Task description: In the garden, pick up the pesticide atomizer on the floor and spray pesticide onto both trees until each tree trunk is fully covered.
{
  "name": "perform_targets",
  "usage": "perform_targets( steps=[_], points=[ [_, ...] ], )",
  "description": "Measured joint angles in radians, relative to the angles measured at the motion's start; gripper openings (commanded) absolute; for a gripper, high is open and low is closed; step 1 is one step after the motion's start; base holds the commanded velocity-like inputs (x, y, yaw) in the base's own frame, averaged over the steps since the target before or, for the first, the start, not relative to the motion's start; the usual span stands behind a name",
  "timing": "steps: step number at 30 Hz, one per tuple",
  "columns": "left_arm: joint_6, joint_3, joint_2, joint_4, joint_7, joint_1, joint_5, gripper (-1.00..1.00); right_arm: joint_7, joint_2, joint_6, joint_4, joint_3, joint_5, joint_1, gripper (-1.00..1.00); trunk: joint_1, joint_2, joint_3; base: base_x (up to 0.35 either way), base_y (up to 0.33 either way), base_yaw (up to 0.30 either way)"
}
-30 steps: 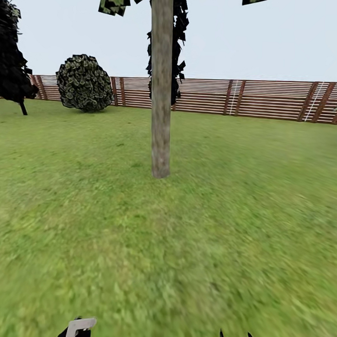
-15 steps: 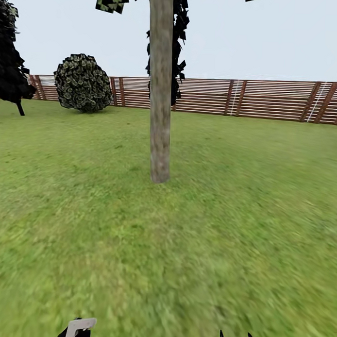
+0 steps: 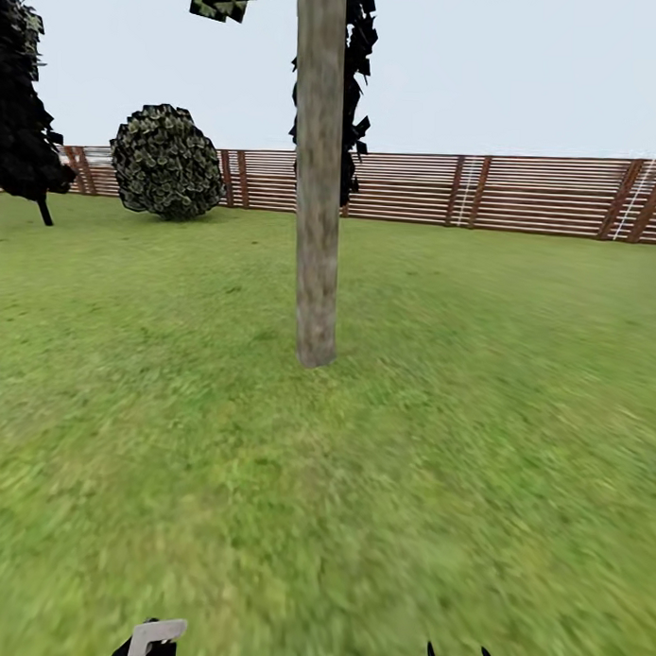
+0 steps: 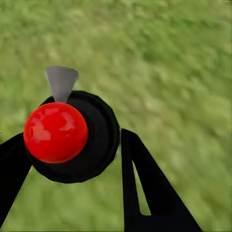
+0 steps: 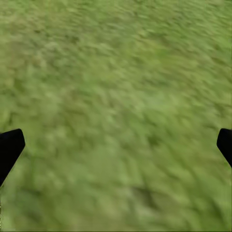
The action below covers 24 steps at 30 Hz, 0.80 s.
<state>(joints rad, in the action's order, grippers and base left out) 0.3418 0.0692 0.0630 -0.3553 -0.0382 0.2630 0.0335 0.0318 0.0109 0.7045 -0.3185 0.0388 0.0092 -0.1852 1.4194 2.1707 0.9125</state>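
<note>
A: Head view?
B: A tree trunk (image 3: 319, 176) stands on the lawn (image 3: 457, 418) before the fence (image 3: 522, 193).
A: Left wrist?
B: The left pincer (image 4: 72, 159) clamps the pesticide atomizer (image 4: 72, 137).
A: Right wrist?
B: The right pincer (image 5: 116, 145) gapes wide, holding nothing, over grass.

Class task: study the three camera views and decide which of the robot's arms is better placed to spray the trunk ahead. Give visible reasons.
Left. The left gripper is shut on the pesticide atomizer, while the right gripper is open and empty over the lawn. The tree trunk stands ahead, some way off.
</note>
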Motion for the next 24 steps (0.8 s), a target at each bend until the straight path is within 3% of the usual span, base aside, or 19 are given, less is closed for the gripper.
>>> perform_targets(
  steps=[24],
  points=[
    [0.000,0.000,0.000,0.000,0.000,0.000,0.000,-1.00,0.000,0.000,0.000,-0.001,0.000,0.000,0.000,1.00,0.000,0.000,0.000,0.338,0.000,0.008]
  ],
)
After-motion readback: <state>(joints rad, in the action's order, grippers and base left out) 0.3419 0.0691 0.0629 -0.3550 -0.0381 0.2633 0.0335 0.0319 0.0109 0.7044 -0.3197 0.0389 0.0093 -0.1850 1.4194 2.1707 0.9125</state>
